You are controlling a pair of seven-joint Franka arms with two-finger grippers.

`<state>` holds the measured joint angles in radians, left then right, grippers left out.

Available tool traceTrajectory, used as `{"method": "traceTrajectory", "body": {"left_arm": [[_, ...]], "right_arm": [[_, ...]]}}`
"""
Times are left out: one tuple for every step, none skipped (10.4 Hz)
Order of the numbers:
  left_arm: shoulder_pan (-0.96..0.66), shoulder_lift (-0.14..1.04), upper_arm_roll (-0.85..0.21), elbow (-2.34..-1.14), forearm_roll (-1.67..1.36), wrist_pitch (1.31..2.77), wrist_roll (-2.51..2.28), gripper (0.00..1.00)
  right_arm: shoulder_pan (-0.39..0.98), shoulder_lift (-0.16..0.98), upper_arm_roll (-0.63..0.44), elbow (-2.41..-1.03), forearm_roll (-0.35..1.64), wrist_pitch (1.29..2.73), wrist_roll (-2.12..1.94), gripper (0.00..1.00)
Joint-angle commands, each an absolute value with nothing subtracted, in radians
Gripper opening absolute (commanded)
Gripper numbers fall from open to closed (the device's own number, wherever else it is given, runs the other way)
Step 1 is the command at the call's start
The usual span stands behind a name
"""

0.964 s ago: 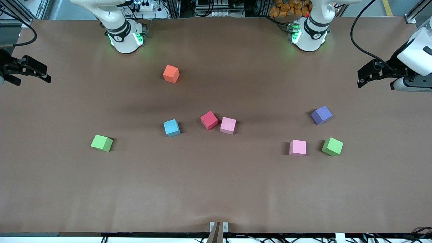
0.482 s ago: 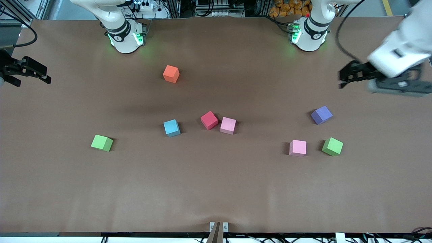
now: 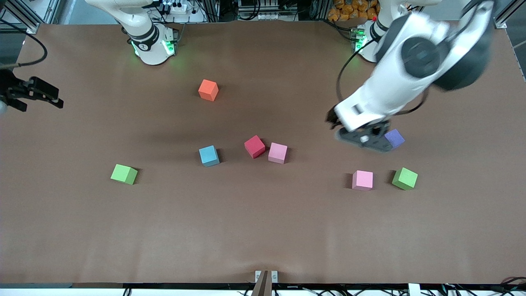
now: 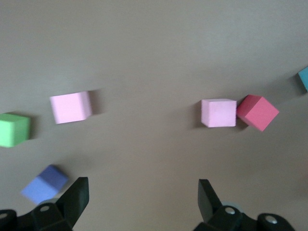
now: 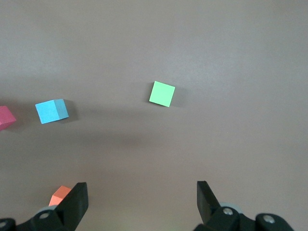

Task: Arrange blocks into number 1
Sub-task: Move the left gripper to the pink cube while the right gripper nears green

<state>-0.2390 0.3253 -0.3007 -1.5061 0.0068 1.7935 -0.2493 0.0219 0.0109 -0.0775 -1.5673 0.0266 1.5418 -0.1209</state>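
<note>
A red block (image 3: 254,146) touches a pink block (image 3: 277,153) mid-table. Toward the left arm's end lie a second pink block (image 3: 363,180), a green block (image 3: 404,178) and a purple block (image 3: 395,137), partly covered by the left hand. Another green block (image 3: 124,174) lies toward the right arm's end. My left gripper (image 3: 333,121) hangs open and empty over bare table beside the purple block (image 4: 44,184); its wrist view shows the pink blocks (image 4: 70,107) (image 4: 218,113) and the red block (image 4: 257,112). My right gripper (image 3: 43,102) waits open at the table's edge.
An orange cube (image 3: 208,90) sits closer to the robot bases, and a light-blue cube (image 3: 209,156) lies beside the red block toward the right arm's end. The right wrist view shows the green block (image 5: 162,93) and the light-blue cube (image 5: 52,110).
The left arm has swung in from the table's end to over the table beside the purple block. The right gripper has barely shifted. No block has moved.
</note>
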Motion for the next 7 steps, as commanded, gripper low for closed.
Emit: {"method": "traceTrajectory", "body": {"left_arm": [[-0.325, 0.418, -0.304, -1.505, 0.009, 1.894, -0.38, 1.0], [-0.348, 0.461, -0.302, -1.505, 0.011, 1.948, -0.408, 1.0], [-0.377, 0.5, -0.301, -1.505, 0.014, 2.0, -0.444, 1.0], [-0.396, 0.538, -0.298, -1.505, 0.017, 2.044, -0.468, 1.0], [-0.409, 0.575, -0.298, -1.505, 0.044, 2.081, -0.48, 1.0], [-0.425, 0.616, -0.298, -1.505, 0.085, 2.11, -0.509, 1.0], [-0.44, 0.655, -0.298, -1.502, 0.113, 2.138, -0.559, 1.0]], "right_arm": [[0.002, 0.101, -0.067, -1.549, 0.017, 1.592, -0.106, 1.0], [-0.003, 0.139, -0.067, -1.549, 0.015, 1.636, -0.107, 1.0], [-0.003, 0.185, -0.067, -1.549, 0.012, 1.676, -0.107, 1.0], [-0.012, 0.23, -0.067, -1.549, 0.014, 1.725, -0.107, 1.0], [-0.015, 0.274, -0.067, -1.551, 0.012, 1.78, -0.107, 1.0], [-0.017, 0.322, -0.067, -1.551, 0.009, 1.834, -0.107, 1.0], [-0.028, 0.369, -0.067, -1.551, 0.008, 1.876, -0.109, 1.0]]}}
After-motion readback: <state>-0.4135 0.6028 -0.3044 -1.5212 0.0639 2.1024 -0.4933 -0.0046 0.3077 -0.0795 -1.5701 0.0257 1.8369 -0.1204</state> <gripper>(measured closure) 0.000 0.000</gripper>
